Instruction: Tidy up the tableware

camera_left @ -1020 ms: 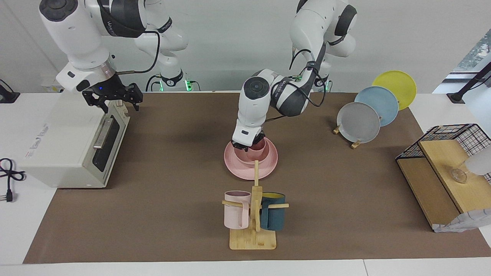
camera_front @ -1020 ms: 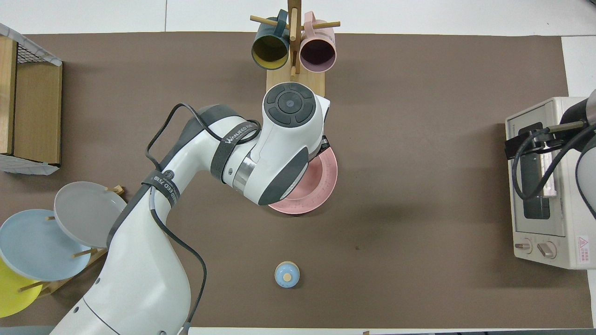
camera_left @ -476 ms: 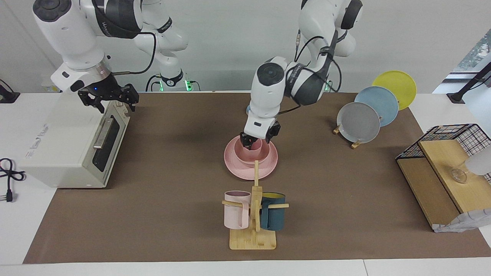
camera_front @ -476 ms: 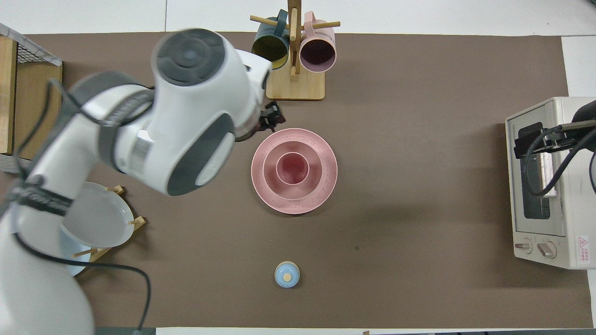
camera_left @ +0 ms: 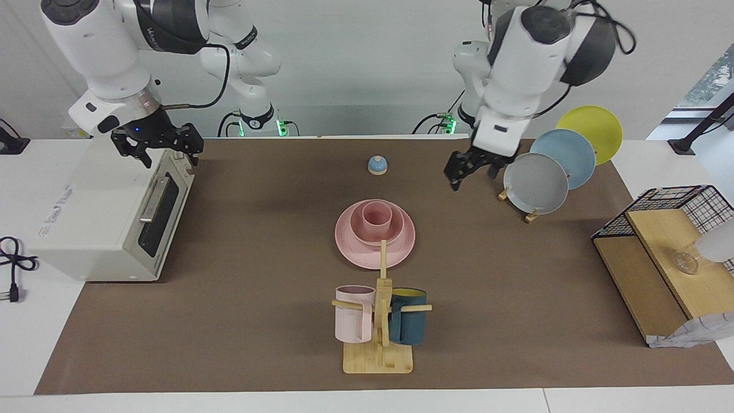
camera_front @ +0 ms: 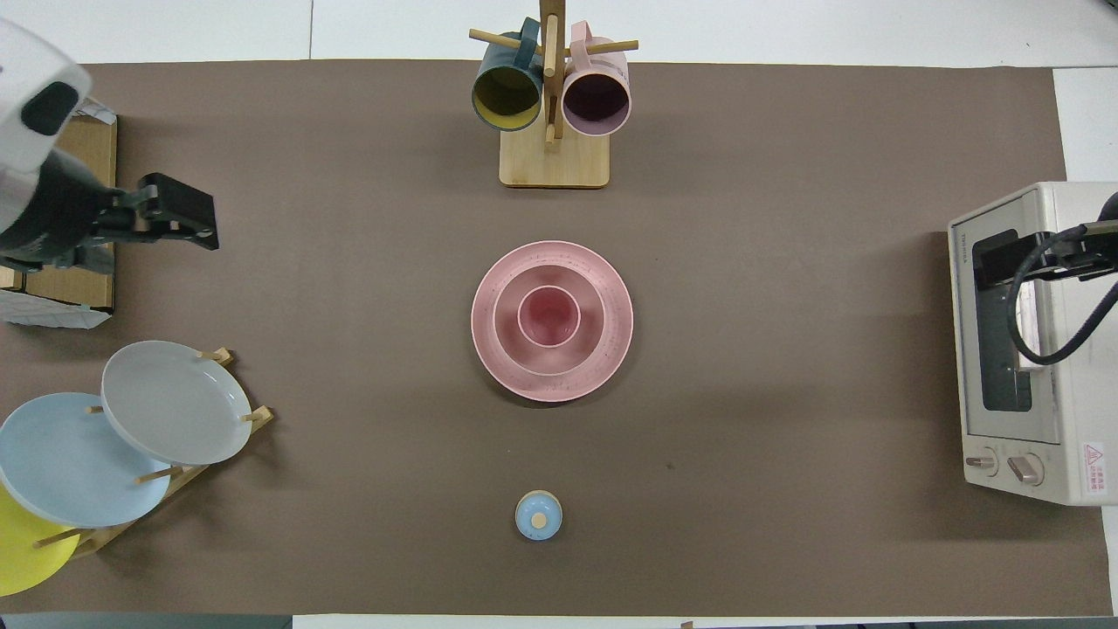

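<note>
The pink plate (camera_left: 350,248) lies in the middle of the brown mat, also in the overhead view (camera_front: 489,349). The pink bowl (camera_left: 364,234) sits on it (camera_front: 507,339). The pink cup (camera_left: 377,215) stands upright inside the bowl (camera_front: 548,316). My left gripper (camera_left: 471,173) is open and empty. It is raised over the mat beside the upright plates, well clear of the pink stack; it also shows in the overhead view (camera_front: 203,224). My right gripper (camera_left: 157,150) is open and waits over the top front edge of the toaster oven (camera_left: 109,212).
A wooden mug tree (camera_left: 378,350) with a pale pink and a dark teal mug stands farther from the robots than the stack. A rack of grey, blue and yellow plates (camera_left: 536,182) and a wire-and-wood shelf (camera_left: 659,252) are at the left arm's end. A small blue knob (camera_left: 377,165) lies nearer to the robots.
My left gripper let go of the cup in the bowl, rose and swung away toward the left arm's end of the table. The right gripper barely moved.
</note>
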`<action>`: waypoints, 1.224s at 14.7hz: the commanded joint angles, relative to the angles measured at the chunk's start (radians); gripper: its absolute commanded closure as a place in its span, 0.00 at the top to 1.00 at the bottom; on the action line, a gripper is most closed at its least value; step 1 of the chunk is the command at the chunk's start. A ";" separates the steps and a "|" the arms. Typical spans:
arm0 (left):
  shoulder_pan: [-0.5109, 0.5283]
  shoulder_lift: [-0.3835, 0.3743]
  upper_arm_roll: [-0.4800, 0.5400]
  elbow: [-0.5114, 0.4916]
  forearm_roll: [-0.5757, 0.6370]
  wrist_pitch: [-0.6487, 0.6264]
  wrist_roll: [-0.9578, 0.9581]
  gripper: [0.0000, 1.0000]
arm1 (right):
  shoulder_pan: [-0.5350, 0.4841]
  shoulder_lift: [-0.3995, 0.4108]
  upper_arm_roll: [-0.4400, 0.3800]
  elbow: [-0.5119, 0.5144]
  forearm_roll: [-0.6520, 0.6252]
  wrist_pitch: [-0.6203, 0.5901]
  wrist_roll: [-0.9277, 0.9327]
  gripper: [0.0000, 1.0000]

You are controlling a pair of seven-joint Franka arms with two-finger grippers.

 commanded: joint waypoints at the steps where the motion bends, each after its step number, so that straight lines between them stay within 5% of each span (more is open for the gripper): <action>1: 0.044 -0.099 -0.013 -0.197 0.003 0.076 0.093 1.00 | -0.020 0.009 0.009 0.023 0.021 0.003 -0.009 1.00; 4: 0.044 -0.163 -0.013 -0.347 0.003 0.216 0.097 1.00 | -0.021 0.009 0.001 0.024 0.016 -0.007 -0.008 1.00; 8: 0.044 -0.134 0.001 -0.252 0.010 0.114 0.096 1.00 | -0.021 0.009 -0.020 0.021 0.022 -0.017 -0.005 1.00; 12: 0.031 -0.064 0.026 -0.056 0.006 -0.122 0.096 1.00 | -0.017 0.009 -0.031 0.021 0.021 -0.011 0.014 1.00; 18: 0.043 -0.091 0.011 -0.107 0.007 -0.052 0.154 1.00 | -0.006 0.007 -0.020 0.020 0.016 -0.017 0.021 1.00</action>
